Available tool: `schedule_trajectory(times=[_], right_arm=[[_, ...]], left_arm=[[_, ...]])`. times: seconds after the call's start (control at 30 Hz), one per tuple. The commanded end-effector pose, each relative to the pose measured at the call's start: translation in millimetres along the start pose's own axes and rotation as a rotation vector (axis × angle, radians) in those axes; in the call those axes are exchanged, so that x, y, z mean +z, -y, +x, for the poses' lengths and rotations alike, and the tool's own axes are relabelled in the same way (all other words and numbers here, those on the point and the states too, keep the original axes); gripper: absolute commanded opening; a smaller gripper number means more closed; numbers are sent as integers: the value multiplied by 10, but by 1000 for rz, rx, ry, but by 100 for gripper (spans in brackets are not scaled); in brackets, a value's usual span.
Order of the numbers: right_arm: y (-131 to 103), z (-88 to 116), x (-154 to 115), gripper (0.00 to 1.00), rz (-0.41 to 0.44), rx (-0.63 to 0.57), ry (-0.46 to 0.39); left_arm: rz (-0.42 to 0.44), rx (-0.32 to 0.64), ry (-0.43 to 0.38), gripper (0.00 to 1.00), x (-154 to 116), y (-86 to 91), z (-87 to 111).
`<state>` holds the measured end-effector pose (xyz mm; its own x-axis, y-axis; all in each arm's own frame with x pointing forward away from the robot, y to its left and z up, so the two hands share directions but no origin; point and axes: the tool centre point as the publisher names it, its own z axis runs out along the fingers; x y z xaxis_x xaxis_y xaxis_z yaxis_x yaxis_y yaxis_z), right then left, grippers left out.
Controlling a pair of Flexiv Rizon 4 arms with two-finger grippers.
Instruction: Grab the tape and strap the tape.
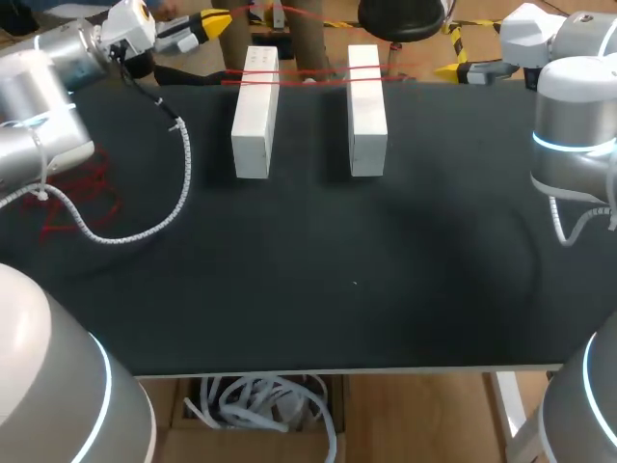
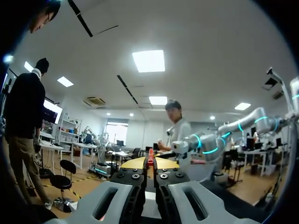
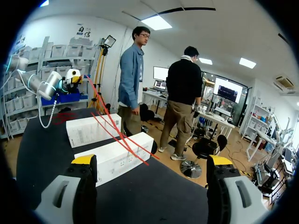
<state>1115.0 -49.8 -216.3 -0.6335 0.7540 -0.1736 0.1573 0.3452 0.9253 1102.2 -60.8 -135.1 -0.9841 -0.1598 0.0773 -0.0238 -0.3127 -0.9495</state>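
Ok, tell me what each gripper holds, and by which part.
Left gripper: shut on the thin red tape, a strand pinched between its yellow tips. Right gripper: open, holding nothing.

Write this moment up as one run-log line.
left claw: shut on red tape | right claw: open, empty | tape: runs over left white box and right white box

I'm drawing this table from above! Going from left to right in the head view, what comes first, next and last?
red tangle → left gripper → first white block → second white block → right gripper. The red tape stretches across both blocks, so it has no single place.
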Motion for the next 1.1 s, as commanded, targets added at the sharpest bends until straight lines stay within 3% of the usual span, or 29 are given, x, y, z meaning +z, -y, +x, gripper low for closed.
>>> schedule_trajectory(times=[0.03,0.37,1.0,1.1], right_arm=[[3,2,-2,100,-1,0,1],[3,2,-2,100,-1,0,1],[3,2,-2,100,-1,0,1],[3,2,-2,100,-1,0,1]], left_arm=[[-10,8,-2,0,79,58,60],[-1,2,-35,0,307,5,218],[-3,11,-36,0,318,3,223],[18,17,-79,0,470,-41,244]])
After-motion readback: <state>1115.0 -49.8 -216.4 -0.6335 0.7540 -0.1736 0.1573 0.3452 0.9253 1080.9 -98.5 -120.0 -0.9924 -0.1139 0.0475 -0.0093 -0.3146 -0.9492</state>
